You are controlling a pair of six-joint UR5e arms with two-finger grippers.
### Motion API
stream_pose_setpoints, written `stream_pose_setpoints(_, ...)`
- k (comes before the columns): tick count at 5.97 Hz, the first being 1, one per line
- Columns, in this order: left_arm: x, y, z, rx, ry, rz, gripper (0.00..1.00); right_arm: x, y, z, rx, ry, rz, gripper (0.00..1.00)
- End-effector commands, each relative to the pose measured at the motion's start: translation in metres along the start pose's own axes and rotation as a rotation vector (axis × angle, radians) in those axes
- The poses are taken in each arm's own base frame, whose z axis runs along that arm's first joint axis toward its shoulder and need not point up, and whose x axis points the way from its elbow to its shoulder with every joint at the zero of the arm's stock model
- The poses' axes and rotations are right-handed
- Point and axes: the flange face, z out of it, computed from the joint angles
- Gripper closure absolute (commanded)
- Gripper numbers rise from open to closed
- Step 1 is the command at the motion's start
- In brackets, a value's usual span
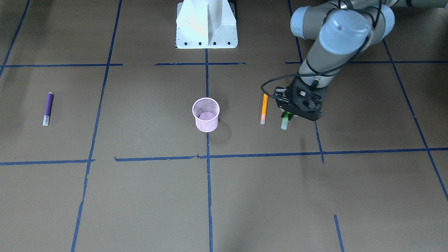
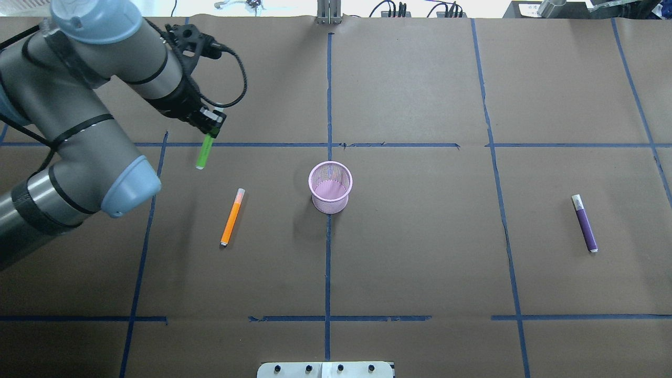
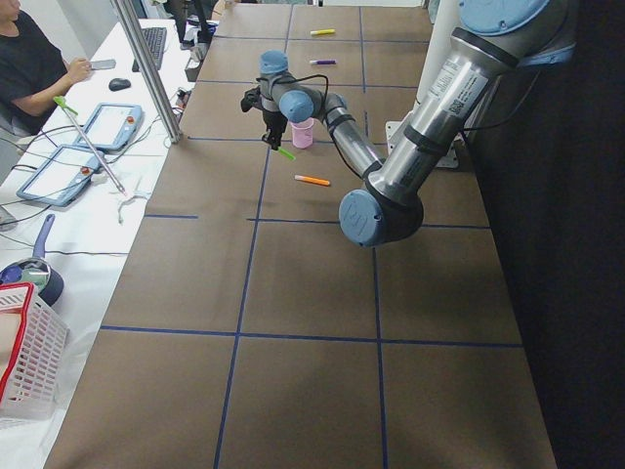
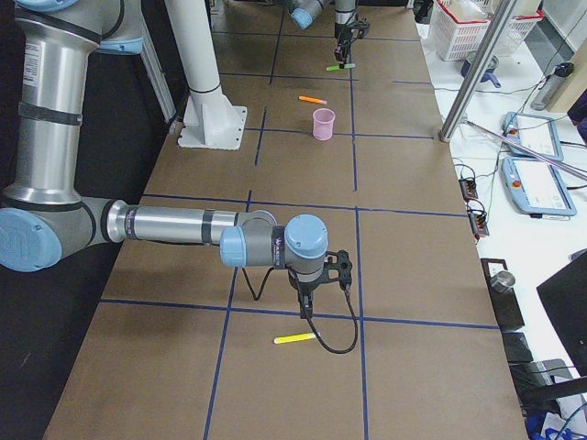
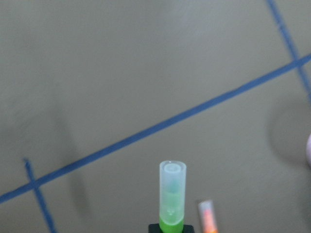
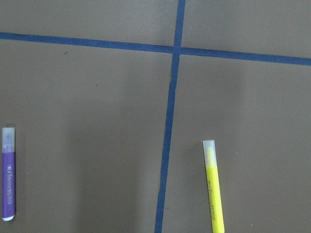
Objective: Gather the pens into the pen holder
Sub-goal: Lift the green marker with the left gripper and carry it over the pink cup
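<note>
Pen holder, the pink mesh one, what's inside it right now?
No pen shows inside the pen holder; its pink bottom looks bare. Its near wall hides part of the inside.

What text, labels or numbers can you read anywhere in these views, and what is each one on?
No text can be read in any view.
purple pen: print along the barrel, too small to read.
yellow pen: print along the barrel, too blurred to read.
left-arm sticker: too small to read.
green pen: no print shows.
</note>
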Motion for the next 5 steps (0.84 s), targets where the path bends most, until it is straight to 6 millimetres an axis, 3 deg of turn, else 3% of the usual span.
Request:
stream_pose_setpoints(1,0.066,0.000,0.005,0.144,-0.014,-0.059,1.00,-0.001,-0.001,-0.001,0.002,0.001,-0.002,0.00)
stream_pose_setpoints(2,0.114,0.008,0.017,0.224,-0.046,-0.082,1.00,-0.002,-0.002,-0.002,0.005,-0.001,-0.005,0.00)
stream_pose_setpoints(4,0.171,-0.003,0.002,0.374,-0.077,-0.081,1.00,-0.002,-0.003,-0.003,0.008,0.000,-0.007,0.00)
stream_pose_setpoints(5,0.190,0.005,0.011,0.398,-0.095,-0.062,0.98,-0.002,-0.003,-0.003,0.008,0.000,-0.007,0.00)
